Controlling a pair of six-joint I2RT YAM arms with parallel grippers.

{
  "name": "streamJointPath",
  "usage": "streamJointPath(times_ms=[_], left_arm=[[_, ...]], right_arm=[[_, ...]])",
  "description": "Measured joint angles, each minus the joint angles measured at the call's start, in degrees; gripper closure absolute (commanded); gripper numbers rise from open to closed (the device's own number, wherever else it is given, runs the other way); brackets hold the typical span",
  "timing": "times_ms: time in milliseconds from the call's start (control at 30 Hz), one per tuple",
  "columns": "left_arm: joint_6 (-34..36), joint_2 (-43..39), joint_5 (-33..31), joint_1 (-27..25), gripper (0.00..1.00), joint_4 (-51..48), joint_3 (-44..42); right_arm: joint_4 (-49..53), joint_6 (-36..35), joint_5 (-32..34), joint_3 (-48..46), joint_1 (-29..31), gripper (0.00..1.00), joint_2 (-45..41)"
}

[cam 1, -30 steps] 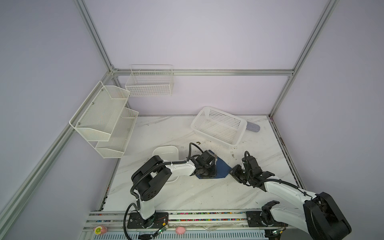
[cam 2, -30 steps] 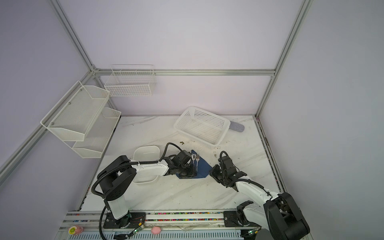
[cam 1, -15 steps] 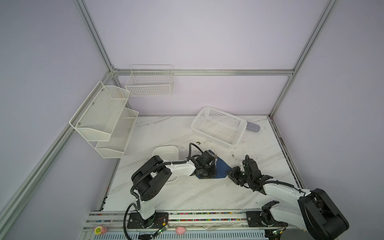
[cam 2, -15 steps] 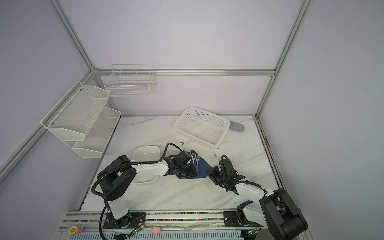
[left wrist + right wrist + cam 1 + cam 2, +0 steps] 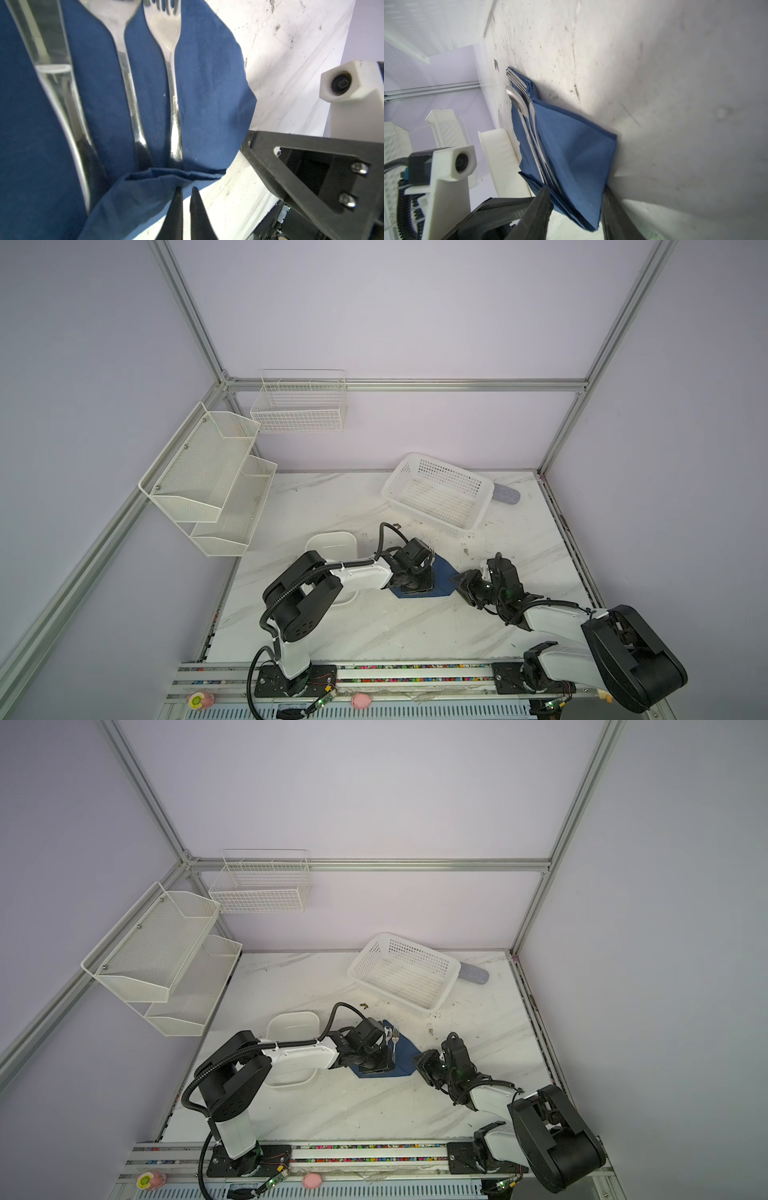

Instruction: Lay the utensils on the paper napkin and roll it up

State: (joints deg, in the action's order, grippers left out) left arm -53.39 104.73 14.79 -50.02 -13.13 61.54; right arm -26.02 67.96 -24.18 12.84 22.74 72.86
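right gripper (image 5: 576, 188): jaws apart, straddling the paper napkin's (image 5: 571, 145) near corner.
left gripper (image 5: 185, 188): tips almost together at the napkin's folded hem; whether they pinch it is unclear.
utensils: fork (image 5: 172, 83), spoon (image 5: 128, 83) and knife (image 5: 62, 104) lie parallel on the napkin.
advice: pin the fold over the handles, then roll evenly.
views: the left wrist shows the knife plainly; a top view adds the white dish (image 5: 291, 1027) beside the napkin.

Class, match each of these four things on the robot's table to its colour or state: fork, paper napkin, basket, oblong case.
Things:
1. fork
2. paper napkin
3. basket
4. oblong case

Descriptions:
A. navy blue
B. grey-blue, partly hidden by the basket
C. silver, lying on the napkin
D. white, full of holes

Pairs: 1-C, 2-A, 3-D, 4-B.
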Motion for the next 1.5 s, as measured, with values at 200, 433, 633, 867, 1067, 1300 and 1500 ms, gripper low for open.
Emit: streamJointPath(times_ms=[200, 433, 633, 867, 1067, 1300, 1500], left_arm=[[0.0, 0.17, 0.0, 0.0, 0.9, -0.07, 0.0], [0.02, 0.17, 0.02, 0.0, 0.9, -0.07, 0.0], [0.0, 0.17, 0.02, 0.0, 0.9, -0.07, 0.0], [0.0, 0.17, 0.02, 0.0, 0.9, -0.07, 0.0], [0.02, 0.17, 0.02, 0.0, 0.9, -0.07, -0.02], [0.0, 0.17, 0.0, 0.0, 0.9, -0.24, -0.02], [0.0, 0.2, 0.02, 0.0, 0.9, -0.31, 0.0]], right_arm=[[-2.97, 0.74, -1.11, -0.35, -0.37, 0.55, 0.61], [-5.92, 0.13, -3.06, -0.35, -0.59, 0.54, 1.05], [-3.43, -0.76, -3.54, -0.33, -0.59, 0.53, 0.44], [8.07, -3.78, -2.38, 0.17, -0.63, 0.52, -7.85], [8.76, -4.04, -4.04, 0.15, -0.63, 0.53, -5.81], [4.35, -3.98, -5.29, 0.72, -0.63, 0.53, -0.63], [-3.56, -2.45, -5.33, 0.31, -0.63, 0.53, 3.63]])
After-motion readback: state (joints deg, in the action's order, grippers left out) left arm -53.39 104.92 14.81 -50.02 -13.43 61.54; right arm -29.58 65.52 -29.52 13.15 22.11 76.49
